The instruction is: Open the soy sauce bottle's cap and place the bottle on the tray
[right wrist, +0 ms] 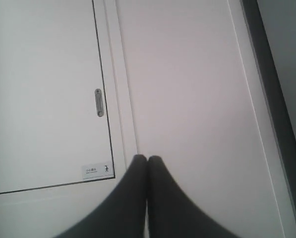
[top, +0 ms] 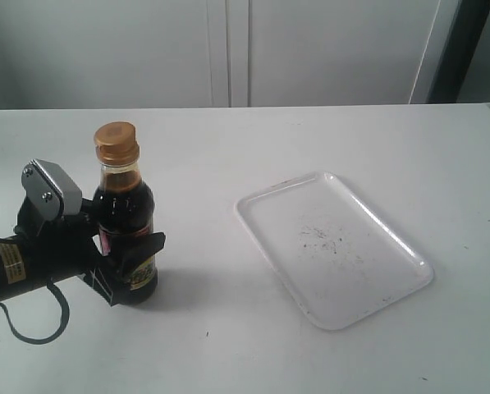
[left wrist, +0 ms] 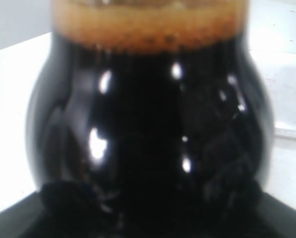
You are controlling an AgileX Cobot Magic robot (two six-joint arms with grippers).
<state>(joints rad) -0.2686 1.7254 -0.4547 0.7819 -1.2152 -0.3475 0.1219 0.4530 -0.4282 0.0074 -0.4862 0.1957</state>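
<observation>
Dark glass soy sauce bottle, left of frame, upright on white table, pinched by left gripper; gold cap closed. White tray right of centre, apart. Right gripper pressed together, pointing at cabinet door.

exterior: up high at the near side, looking down across the table toward the back wall
left wrist: jammed right up against the soy sauce bottle, tray edge shared with exterior
right wrist: aimed off-table at a wall panel
</observation>
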